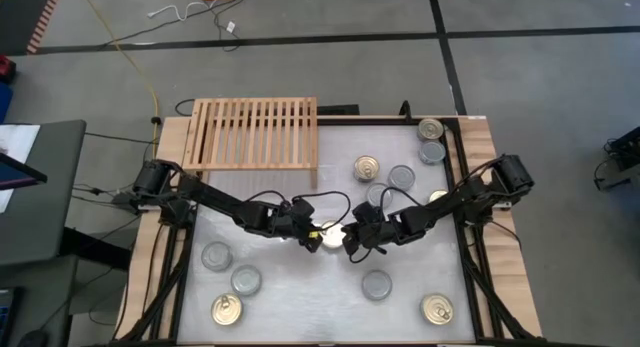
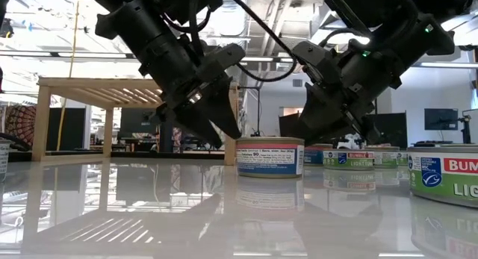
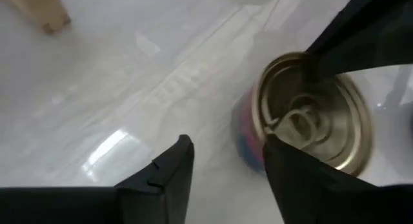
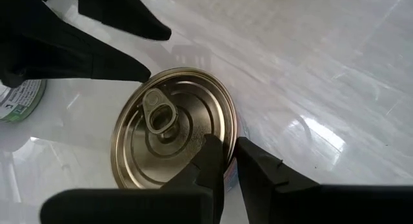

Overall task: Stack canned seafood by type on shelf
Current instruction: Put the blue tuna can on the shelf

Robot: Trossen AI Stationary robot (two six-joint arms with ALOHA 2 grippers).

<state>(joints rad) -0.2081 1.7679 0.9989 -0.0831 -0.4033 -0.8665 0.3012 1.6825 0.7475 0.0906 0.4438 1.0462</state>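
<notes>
Overhead: left gripper (image 1: 312, 230) and right gripper (image 1: 350, 239) meeting at mid-table over one gold-topped can (image 1: 328, 237), lodged between the two; wooden slatted shelf (image 1: 252, 133) well beyond the left gripper, at the table's far edge, bare of cans; other cans scattered around both arms, silver-topped (image 1: 377, 284) just nearer than the right gripper, gold-topped (image 1: 226, 309) toward the near edge on the left arm's side. Table level: same can (image 2: 269, 157) upright on the white tabletop (image 2: 149, 214), just beside the left gripper's fingertips (image 2: 224, 128), shelf (image 2: 97, 87) behind that gripper. Left wrist: fingers (image 3: 169, 169) parted, nothing between them, can (image 3: 310, 114) just beyond one fingertip, outside the gap. Right wrist: fingers (image 4: 213, 159) close together with a narrow gap, hard against the pull-tab can's (image 4: 171, 127) rim; grip on that rim impossible to tell.
</notes>
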